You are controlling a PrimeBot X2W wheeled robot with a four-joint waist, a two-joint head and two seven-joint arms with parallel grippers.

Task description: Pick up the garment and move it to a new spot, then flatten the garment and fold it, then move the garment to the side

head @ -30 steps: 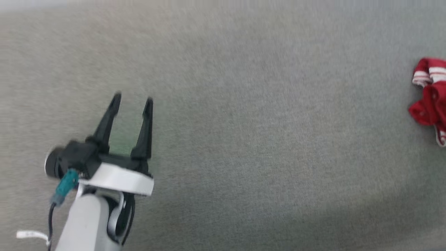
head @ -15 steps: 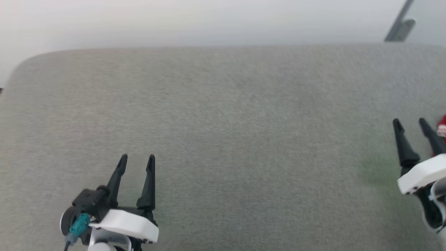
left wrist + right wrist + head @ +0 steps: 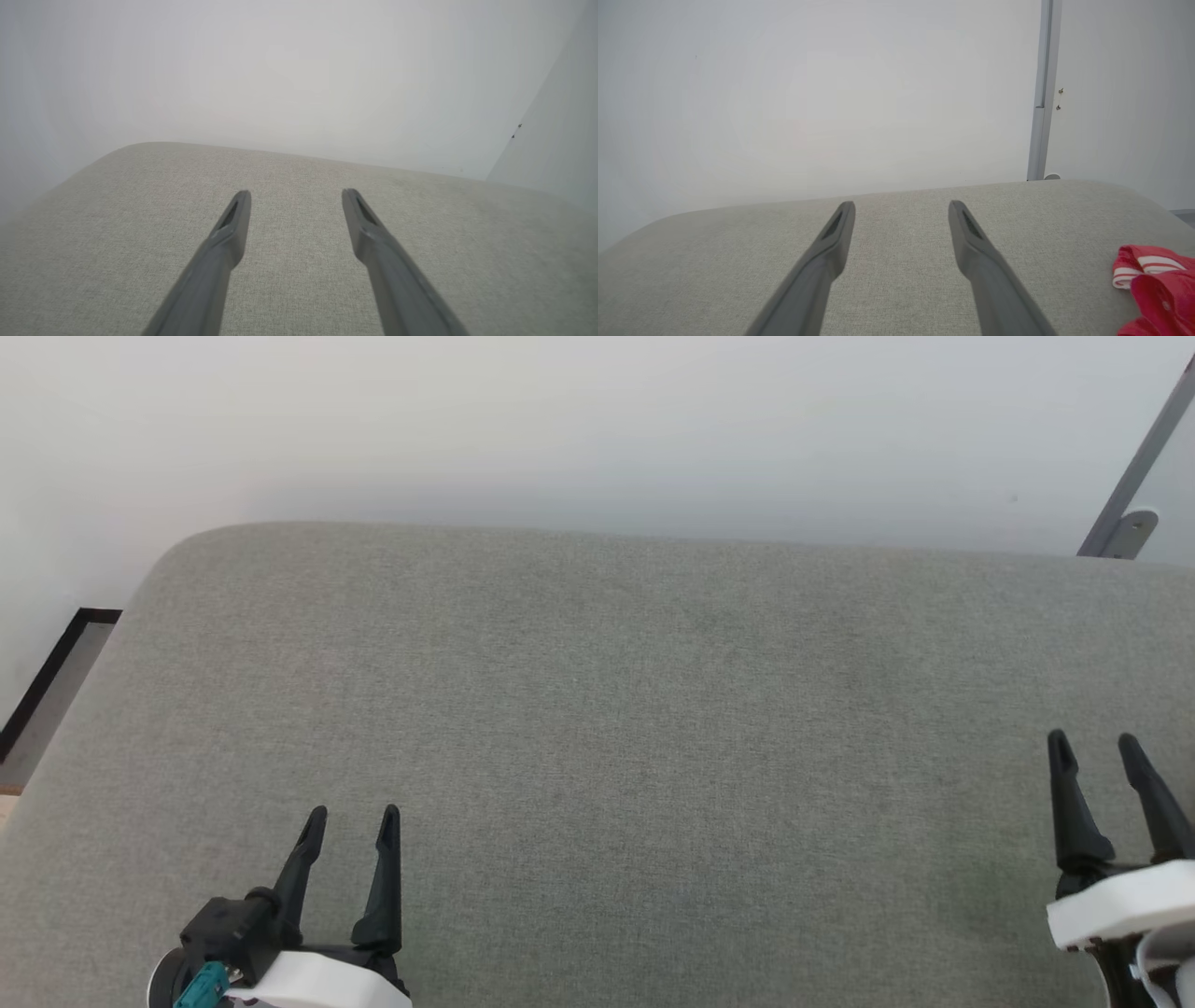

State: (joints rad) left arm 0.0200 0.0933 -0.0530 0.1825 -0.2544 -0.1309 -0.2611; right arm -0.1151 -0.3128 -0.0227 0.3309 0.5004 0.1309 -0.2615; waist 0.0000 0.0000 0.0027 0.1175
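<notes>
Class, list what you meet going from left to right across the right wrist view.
The right gripper with its fingers apart, then the grey pole against the wall, then the red shirt.

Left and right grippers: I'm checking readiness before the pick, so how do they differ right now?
The left gripper has a teal connector at its base; the right gripper is cropped at its base by the head view's edge. The right gripper has the garment off to its right; the left gripper faces grey cushion. Both are open and hold nothing.
</notes>
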